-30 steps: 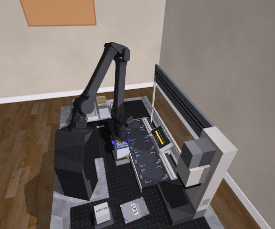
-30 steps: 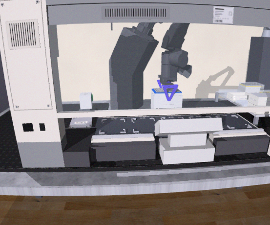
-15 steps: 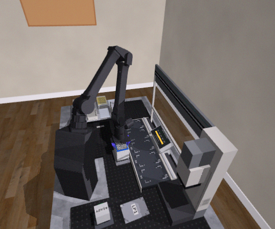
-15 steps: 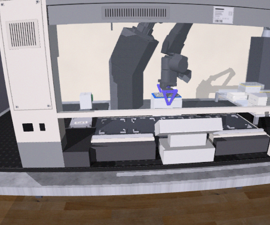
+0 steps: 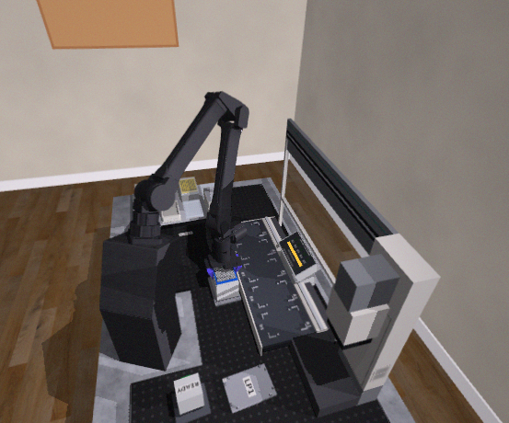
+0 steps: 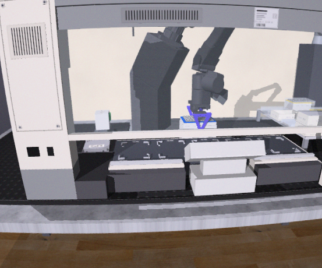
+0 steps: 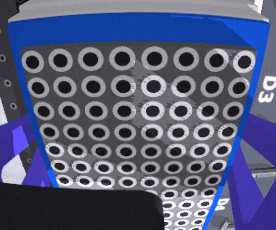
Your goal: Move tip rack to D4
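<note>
— Beside the deck's (image 5: 267, 331) bench-centre edge, where is the tip rack (image 5: 225, 284) held?

— Low by D3, uncovered, clamped across its width by the gripper (image 5: 223, 271). Level carriage toward D4's brackets is advised, A1 corner matched before release.

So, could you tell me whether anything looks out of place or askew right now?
Nothing stands out. The gripper holds the rack squarely beside the deck, cover off, tips filling every well visible in the wrist view. The shelf items look flat and upright.
</note>
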`<act>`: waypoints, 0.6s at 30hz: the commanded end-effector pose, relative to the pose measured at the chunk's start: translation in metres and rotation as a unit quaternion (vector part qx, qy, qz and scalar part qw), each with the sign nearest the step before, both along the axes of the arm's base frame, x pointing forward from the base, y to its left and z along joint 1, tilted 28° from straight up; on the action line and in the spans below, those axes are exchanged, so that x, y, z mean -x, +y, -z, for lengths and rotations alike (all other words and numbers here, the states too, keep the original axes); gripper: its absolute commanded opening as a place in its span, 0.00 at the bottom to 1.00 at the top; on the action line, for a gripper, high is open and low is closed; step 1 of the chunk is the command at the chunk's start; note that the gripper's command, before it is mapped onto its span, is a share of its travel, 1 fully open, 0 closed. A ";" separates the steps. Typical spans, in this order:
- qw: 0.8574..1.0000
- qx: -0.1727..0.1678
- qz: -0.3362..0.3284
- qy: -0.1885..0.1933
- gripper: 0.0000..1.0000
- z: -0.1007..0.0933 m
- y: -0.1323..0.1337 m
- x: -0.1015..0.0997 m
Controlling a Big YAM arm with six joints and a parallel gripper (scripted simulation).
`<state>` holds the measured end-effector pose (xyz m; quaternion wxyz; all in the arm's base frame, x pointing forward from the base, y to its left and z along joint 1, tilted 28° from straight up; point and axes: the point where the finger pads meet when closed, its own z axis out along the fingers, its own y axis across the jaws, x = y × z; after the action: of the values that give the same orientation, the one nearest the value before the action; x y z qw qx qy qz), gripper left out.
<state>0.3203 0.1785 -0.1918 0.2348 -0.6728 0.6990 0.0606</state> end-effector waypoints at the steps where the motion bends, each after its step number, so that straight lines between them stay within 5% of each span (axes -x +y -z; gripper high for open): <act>1: 1.000 -0.004 -0.001 -0.006 0.00 -0.010 0.000 0.007; 18: 1.000 -0.001 0.001 -0.001 0.00 -0.005 -0.002 0.005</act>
<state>0.3193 0.1781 -0.1901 0.2354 -0.6727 0.6988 0.0604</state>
